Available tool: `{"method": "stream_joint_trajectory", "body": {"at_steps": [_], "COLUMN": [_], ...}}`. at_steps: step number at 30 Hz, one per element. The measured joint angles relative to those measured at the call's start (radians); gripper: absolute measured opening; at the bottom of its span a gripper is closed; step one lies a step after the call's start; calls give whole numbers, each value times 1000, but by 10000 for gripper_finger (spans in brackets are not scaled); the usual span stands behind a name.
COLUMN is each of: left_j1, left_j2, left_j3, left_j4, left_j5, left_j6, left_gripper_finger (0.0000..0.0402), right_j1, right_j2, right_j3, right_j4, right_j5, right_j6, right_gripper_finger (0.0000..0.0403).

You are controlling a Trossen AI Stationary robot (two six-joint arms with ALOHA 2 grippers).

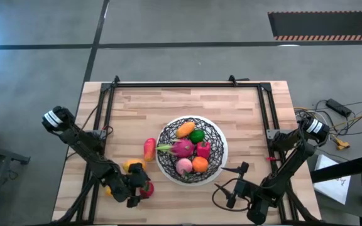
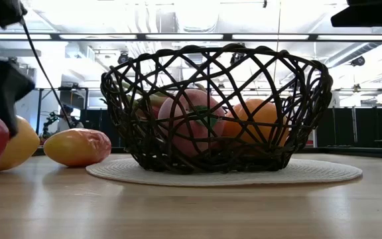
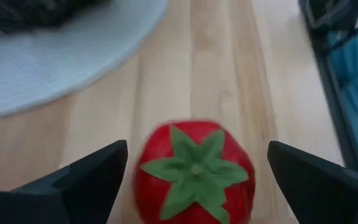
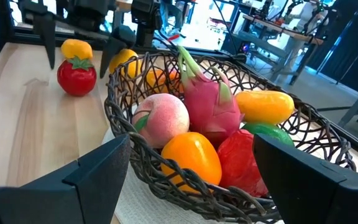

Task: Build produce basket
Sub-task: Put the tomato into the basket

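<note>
Basket [image 1: 213, 135]: frame centre, already holding six pieces.
Tomato [image 3: 194, 174]: lower left, outside basket; your next target.
Left gripper [image 1: 138, 190]: fingers spread, straddling tomato, nearest arm.
Right gripper [image 1: 237, 184]: released, idle lower right.

no text, label, brand, number or sign can be read anywhere; the white sheet of paper [image 1: 335, 181] beside the table carries marks too small to make out.
</note>
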Motion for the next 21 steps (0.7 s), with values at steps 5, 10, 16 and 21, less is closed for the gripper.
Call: {"method": "stream_joint_trajectory", "body": {"at_steps": [5, 10, 16, 21], "left_j1": [0, 0, 0, 2], "left_j2": [74, 92, 91, 91], "left_j3": [43, 75, 86, 85], "left_j4": [5, 2, -73, -84], "left_j5": [26, 37, 46, 49], "left_j6": [19, 50, 47, 51], "left_gripper_finger": [372, 372, 360, 320], "right_j1": [0, 0, 0, 0], "right_j2": [0, 0, 0, 0], "right_j3": [-4, -4, -5, -5], "right_j4": [0, 0, 0, 0], "right_j5": [0, 0, 0, 0], "right_j6": [4, 4, 4, 3], "right_gripper_finger": [328, 328, 328, 328]}}
